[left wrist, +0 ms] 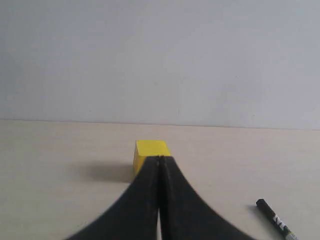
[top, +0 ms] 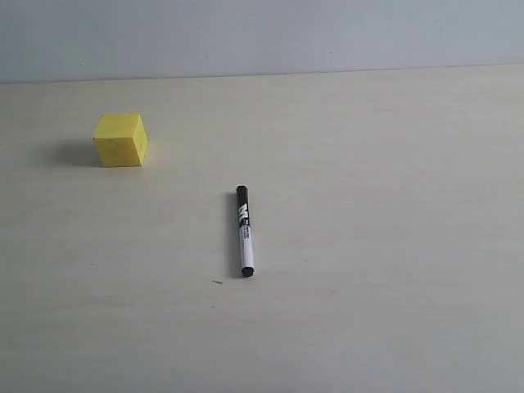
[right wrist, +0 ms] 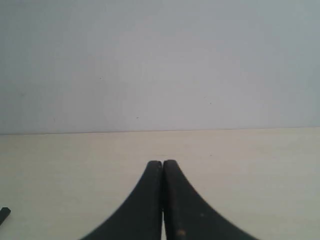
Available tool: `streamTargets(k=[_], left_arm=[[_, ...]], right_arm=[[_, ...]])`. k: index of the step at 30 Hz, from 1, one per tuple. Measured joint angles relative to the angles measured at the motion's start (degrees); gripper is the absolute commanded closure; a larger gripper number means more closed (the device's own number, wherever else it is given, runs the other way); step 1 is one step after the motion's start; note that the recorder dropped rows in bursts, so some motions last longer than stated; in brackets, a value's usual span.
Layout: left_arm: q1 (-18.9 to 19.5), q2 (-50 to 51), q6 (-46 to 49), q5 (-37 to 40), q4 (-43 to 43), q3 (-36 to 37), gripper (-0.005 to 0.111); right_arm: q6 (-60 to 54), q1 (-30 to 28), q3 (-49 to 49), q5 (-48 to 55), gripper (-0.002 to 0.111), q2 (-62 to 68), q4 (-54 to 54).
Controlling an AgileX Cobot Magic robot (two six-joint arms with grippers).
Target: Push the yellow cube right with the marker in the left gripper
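Observation:
The yellow cube (top: 120,140) sits on the pale table at the far left of the exterior view. The marker (top: 244,231) lies flat near the middle, black cap pointing away, with no gripper touching it. Neither arm shows in the exterior view. In the left wrist view my left gripper (left wrist: 159,159) is shut with nothing between its fingers, its tips lined up in front of the cube (left wrist: 150,149); the marker's cap (left wrist: 272,218) lies off to one side. My right gripper (right wrist: 162,163) is shut and empty over bare table.
The table (top: 368,164) is pale wood, ending at a grey wall (top: 262,33) behind. A small dark speck (top: 217,282) lies near the marker's white end. A black tip, probably the marker's, shows at the edge of the right wrist view (right wrist: 3,214).

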Motion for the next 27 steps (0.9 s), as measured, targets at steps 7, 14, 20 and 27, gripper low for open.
streamTargets(k=[7, 14, 20, 27], left_arm=[[0.0, 0.0, 0.7, -1.6, 0.0, 0.0, 0.107], [0.0, 0.0, -8.0, -16.9, 0.0, 0.2, 0.107], [0.0, -0.1, -16.7, -27.1, -0.1, 0.2, 0.107], [0.0, 2.5, -19.5, -34.2, -1.8, -3.2, 0.107]], right_arm=[[0.0, 0.0, 0.0, 0.0, 0.108, 0.0, 0.0], [0.0, 0.0, 0.0, 0.0, 0.108, 0.0, 0.0], [0.0, 0.0, 0.0, 0.0, 0.108, 0.0, 0.0], [0.0, 0.0, 0.0, 0.0, 0.108, 0.0, 0.0]])
